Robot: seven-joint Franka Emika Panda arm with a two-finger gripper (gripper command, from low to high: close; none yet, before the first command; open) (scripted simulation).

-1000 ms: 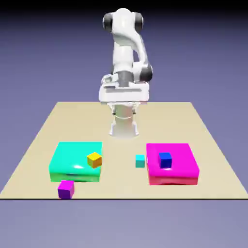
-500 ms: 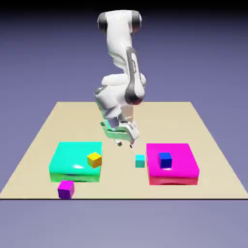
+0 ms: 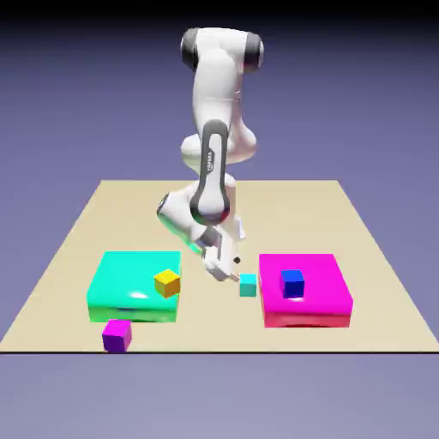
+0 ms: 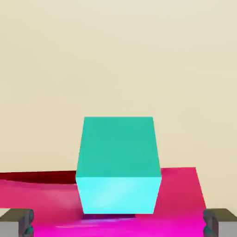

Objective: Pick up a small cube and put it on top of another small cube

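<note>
Fingers [image 4: 118,223] wide open and empty by the cyan cube [image 3: 248,285]; it sits just beside the magenta slab [image 3: 304,287], so a tip could snag the slab descending.

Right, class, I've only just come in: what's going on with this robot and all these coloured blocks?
A robot arm is reaching down to the small cyan cube, its fingers spread wide on either side and holding nothing. The cube sits on the table beside the magenta slab. The purple cube, which it is meant to go on top of, is in front of the green slab. A yellow cube and a blue cube also show.
</note>
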